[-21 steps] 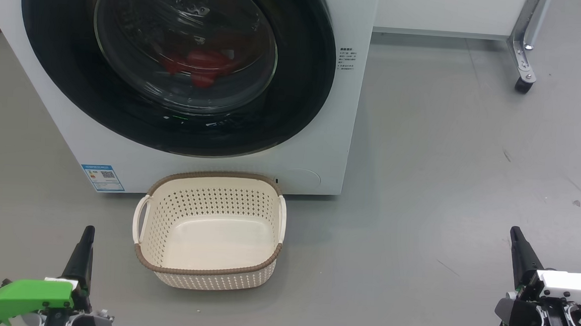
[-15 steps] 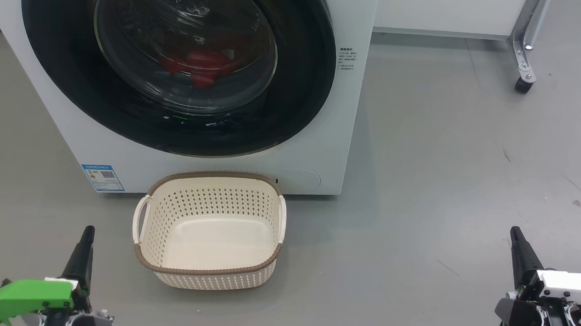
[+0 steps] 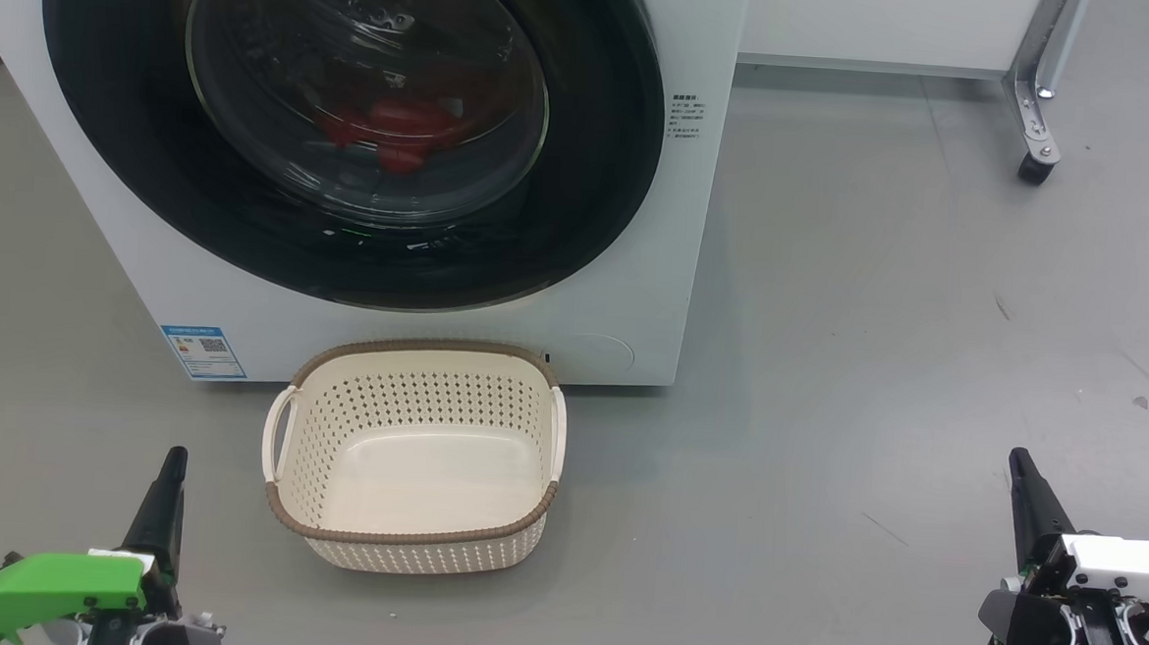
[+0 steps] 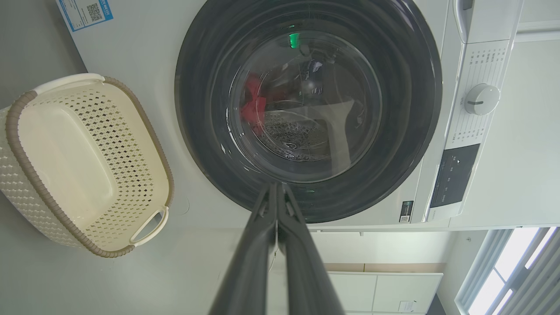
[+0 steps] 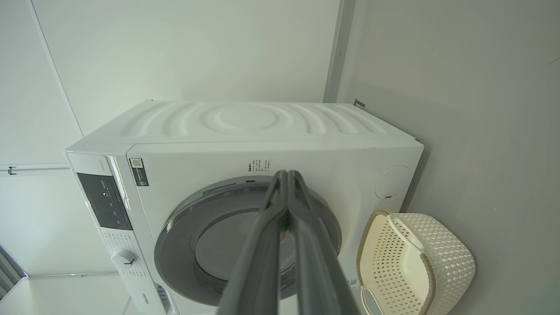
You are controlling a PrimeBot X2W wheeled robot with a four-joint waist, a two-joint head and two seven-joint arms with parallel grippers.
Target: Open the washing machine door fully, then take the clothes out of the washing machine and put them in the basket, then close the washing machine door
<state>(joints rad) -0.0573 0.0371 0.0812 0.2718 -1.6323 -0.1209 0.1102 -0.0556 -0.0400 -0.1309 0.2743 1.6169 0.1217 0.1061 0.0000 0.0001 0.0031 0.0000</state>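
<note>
The white washing machine (image 3: 635, 296) stands ahead with its round black-rimmed door (image 3: 602, 167) closed flat against the front. Through the door glass I see red clothes (image 3: 398, 126) lying in the drum, also red clothes (image 4: 253, 103) in the left wrist view. The cream basket (image 3: 411, 540) with a brown rim sits empty on the floor just in front of the machine; basket (image 4: 26, 175), basket (image 5: 450, 262). My left gripper (image 3: 172, 459) is shut at the lower left, well short of the basket. My right gripper (image 3: 1018, 459) is shut at the lower right, far from the machine.
Grey floor (image 3: 879, 329) spreads open to the right of the machine. A white cabinet on a metal leg with a caster (image 3: 1033, 168) stands at the back right. A blue label (image 3: 204, 350) marks the machine's lower left corner.
</note>
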